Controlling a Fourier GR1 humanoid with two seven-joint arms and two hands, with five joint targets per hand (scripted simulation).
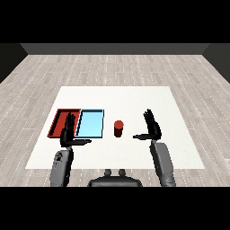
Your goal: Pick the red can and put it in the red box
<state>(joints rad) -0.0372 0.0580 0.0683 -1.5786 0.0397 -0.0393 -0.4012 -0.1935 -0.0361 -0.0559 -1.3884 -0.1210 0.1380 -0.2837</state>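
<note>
Both robot hands hover with fingers straight and thumbs out, holding nothing: the left robot hand (68,130) in front of the red tray (57,122), the right robot hand (152,127) right of the red can (118,128). That can stands upright on the white surface (134,101), just beside the light blue tray (91,123). Neither of the two adjoining trays shows anything inside.

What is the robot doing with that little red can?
Nothing is being held yet. The red can stands upright on the white table, just right of the light blue tray. The red tray lies just left of the blue one. The right hand is open, to the right of the can and not touching it. The left hand is open too, over the trays. The can is meant for the red tray.
</note>
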